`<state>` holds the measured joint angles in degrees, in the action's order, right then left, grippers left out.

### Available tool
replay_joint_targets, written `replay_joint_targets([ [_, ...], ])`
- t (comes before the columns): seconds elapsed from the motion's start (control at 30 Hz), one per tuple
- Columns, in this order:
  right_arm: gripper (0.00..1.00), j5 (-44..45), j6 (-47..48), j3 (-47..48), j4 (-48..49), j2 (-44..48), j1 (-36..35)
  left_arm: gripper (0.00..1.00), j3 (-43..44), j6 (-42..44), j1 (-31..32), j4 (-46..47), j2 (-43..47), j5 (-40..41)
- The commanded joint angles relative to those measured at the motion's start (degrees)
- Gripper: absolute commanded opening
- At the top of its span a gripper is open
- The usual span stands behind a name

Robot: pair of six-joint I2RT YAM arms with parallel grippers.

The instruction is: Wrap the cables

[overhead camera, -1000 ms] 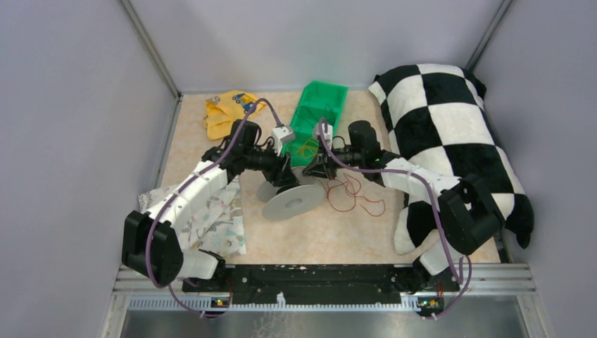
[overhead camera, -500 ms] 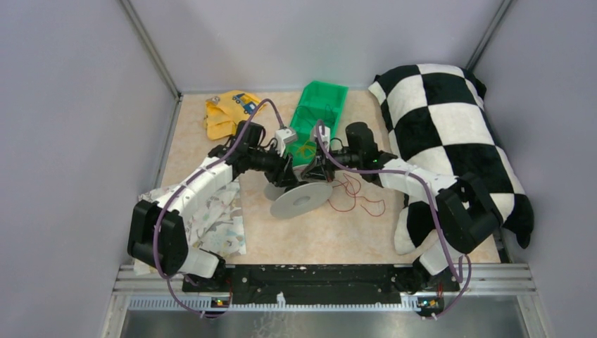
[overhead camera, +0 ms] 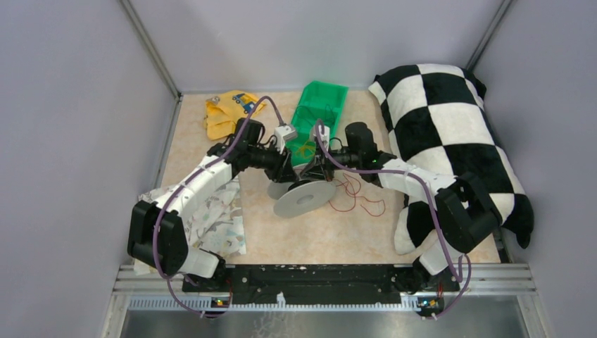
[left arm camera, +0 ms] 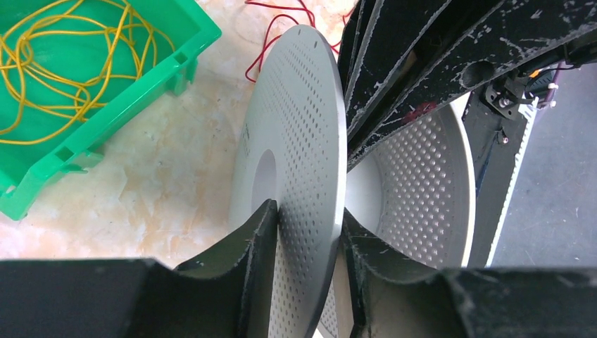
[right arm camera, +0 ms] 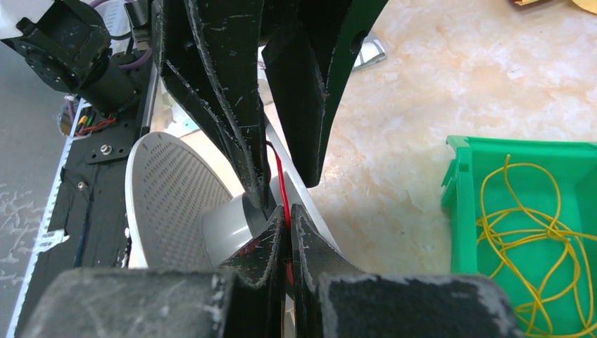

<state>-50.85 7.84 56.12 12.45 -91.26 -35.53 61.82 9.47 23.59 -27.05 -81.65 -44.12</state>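
**Gripper closing on the reel on the left, red wire (overhead camera: 355, 193) pinched on the right**

My left end effector (left arm camera: 308, 225) is closing on the rim of one perforated flange of the grey reel, with a finger on each side of the disc. The reel sits tilted near the middle of the bench (overhead camera: 281, 232); I cannot tell whether its lower edge touches the surface. My right end effector (right arm camera: 284, 220) is shut tight on the red wire right at the reel's hub, between the two flanges, its fingertips meeting around the strand. The rest of that wire lies in loose loops on the bench just to the right of the reel. Just beyond the reel stands a green bin (overhead camera: 320, 113) holding tangled yellow wire (left arm camera: 70, 63). A checkered pillow (overhead camera: 450, 141) lies along the right side, and a yellow cloth (overhead camera: 225, 113) sits at the far left corner
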Motion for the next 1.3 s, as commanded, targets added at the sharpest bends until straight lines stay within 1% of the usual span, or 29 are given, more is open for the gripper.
replay_joint_targets([
  [0.0, 0.0, 0.24, -0.23, -0.03, 3.74, -0.25, -0.77, 0.38, 2.33, 0.59, -0.22, 0.61, 0.26, -1.65],
  [0.13, 0.0, 0.09, -0.4, -0.08, 3.68, -0.4, -0.71, 0.33, 2.27, 0.63, -0.22, 0.51, 0.85, -1.06],
  [0.17, 0.0, 0.05, -0.49, -0.12, 3.7, -0.41, -0.76, 0.3, 2.24, 0.63, -0.22, 0.6, 1.02, -0.99],
  [0.23, 0.0, -0.39, -0.78, -0.12, 3.63, -0.45, -0.77, 0.2, 2.24, 0.68, -0.22, 0.73, 1.09, -1.14],
  [0.33, 0.0, -0.25, -1.22, -0.36, 3.48, -0.24, -0.73, 0.0, 2.77, 0.82, -0.22, 0.06, 0.97, -1.09],
  [0.43, 0.0, 1.49, -1.61, -1.4, 4.14, 0.98, -0.76, 0.0, 2.95, 0.6, -0.22, -0.18, 1.49, 0.05],
  [0.47, 0.05, 2.23, -1.86, -1.71, 4.25, 1.45, -0.69, 0.0, 2.94, 0.48, -0.22, -0.2, 1.73, 0.67],
  [0.5, 0.14, 2.8, -1.94, -1.93, 4.27, 1.93, -0.69, 0.0, 3.02, 0.33, -0.22, -0.15, 2.09, 1.16],
  [0.63, 0.37, 6.25, -1.8, -3.26, 3.58, 4.88, -0.7, 0.0, 3.12, -0.45, -0.22, 0.1, 3.16, 2.26],
  [0.67, 0.47, 7.35, -1.65, -3.72, 3.52, 5.66, -0.75, 0.0, 3.08, -0.55, -0.22, 0.22, 3.42, 2.44],
  [0.7, 0.59, 8.19, -1.48, -4.03, 3.39, 6.42, -0.71, 0.0, 3.05, -0.82, -0.22, 0.48, 3.69, 2.75],
  [0.73, 0.68, 9.28, -1.01, -4.08, 2.67, 6.99, -0.76, 0.0, 2.96, -1.07, -0.22, 0.7, 3.97, 2.92],
  [0.77, 0.8, 10.05, -0.58, -3.96, 1.82, 7.42, -0.73, 0.0, 2.88, -1.3, -0.22, 0.79, 4.26, 2.98],
  [0.8, 0.96, 10.78, -0.22, -3.92, 1.0, 7.99, -0.74, 0.0, 2.87, -1.44, -0.23, 0.84, 4.61, 3.06],
  [0.83, 0.98, 11.74, 0.07, -3.96, 0.24, 8.51, -0.77, 0.0, 2.76, -1.58, -0.27, 0.81, 4.97, 3.18],
  [0.87, 0.99, 12.66, 0.19, -4.03, -0.24, 9.37, -0.75, 0.0, 2.69, -1.75, -0.3, 0.85, 5.59, 3.35],
  [0.97, 0.99, 17.5, 0.51, -4.2, -1.99, 12.36, -0.55, 0.0, 3.0, -2.21, -0.3, 0.82, 7.33, 5.1],
  [1.1, 0.99, 24.91, -1.54, -5.64, -2.58, 18.82, 0.61, 0.0, 3.97, -3.04, -0.31, 0.51, 10.86, 9.59],
  [1.23, 0.99, 35.83, -7.04, -5.95, -6.89, 24.58, 2.97, 0.0, 3.9, -4.3, -0.3, 2.43, 15.19, 14.67],
  [1.27, 0.99, 38.5, -10.0, -6.0, -8.45, 25.63, 4.09, 0.0, 4.1, -4.95, -0.3, 2.83, 16.28, 16.0],
])
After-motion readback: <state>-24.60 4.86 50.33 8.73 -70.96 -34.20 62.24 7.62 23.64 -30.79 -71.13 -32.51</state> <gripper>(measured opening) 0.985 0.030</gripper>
